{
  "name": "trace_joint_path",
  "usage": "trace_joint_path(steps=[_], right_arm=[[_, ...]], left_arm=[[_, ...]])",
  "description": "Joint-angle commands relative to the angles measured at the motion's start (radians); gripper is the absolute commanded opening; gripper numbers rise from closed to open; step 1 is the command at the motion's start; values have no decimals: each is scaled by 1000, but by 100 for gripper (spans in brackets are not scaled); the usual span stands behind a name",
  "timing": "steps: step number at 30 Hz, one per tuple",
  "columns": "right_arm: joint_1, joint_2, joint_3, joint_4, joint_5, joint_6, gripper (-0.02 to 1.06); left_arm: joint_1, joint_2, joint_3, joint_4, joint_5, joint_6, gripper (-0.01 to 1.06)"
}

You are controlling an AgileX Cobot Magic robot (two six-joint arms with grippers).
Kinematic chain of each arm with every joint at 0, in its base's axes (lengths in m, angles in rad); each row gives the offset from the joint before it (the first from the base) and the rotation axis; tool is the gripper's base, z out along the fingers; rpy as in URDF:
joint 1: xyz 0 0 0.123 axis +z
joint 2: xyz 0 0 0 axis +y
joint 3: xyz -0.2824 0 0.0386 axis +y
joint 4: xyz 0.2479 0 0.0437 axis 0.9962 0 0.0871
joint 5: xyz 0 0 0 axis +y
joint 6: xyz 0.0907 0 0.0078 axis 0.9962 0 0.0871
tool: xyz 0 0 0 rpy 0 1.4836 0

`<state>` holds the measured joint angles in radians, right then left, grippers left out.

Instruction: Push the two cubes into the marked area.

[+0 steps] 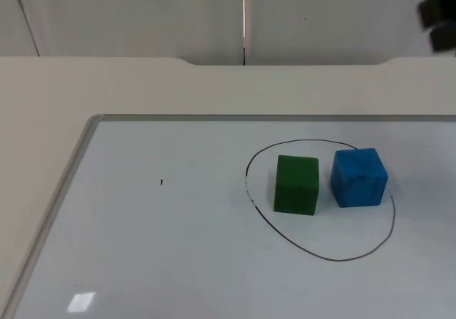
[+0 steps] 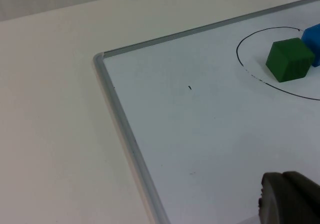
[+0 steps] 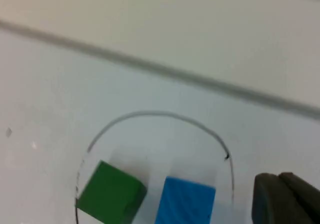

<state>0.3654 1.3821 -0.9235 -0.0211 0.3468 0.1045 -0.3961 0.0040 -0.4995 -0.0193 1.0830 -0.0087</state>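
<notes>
In the top view, nearest the camera, we see the whiteboard point(image 1: 142, 262) lying flat on the bench point(image 1: 43, 91), its metal frame running from the lower left of the frame up to a rounded corner at centre left. A small dark speck point(image 1: 161, 182) sits on the board left of centre. Right of centre, a hand-drawn black outline point(image 1: 335, 259) marks the target area. The green cube point(image 1: 296, 184) stands inside this outline, close to its left edge. The blue cube point(image 1: 359, 177) stands just beside it on the right, with a narrow gap between them, also inside the outline near its right edge. Beyond the board, the cream bench extends to the grey partition wall point(image 1: 142, 13). In the upper right corner of the frame we see a black part of the right arm point(image 1: 438, 20), well apart from the cubes. We see one black fingertip of the left hand point(image 2: 290, 198) and of the right hand point(image 3: 285, 198) in their wrist views; both hands are closed.
</notes>
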Motion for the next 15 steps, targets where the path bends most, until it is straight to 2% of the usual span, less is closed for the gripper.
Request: trace_joint_path(steps=[1, 8, 15], right_arm=[[5, -105, -4, -5, 48, -19, 0], [5, -355, -4, -5, 162, -19, 0], [5, -489, 27, -5, 206, -45, 0]], left_arm=[[2, -4, 5, 5, -9, -4, 0], [2, -4, 5, 5, -9, -4, 0], [2, -4, 5, 5, -9, -4, 0]])
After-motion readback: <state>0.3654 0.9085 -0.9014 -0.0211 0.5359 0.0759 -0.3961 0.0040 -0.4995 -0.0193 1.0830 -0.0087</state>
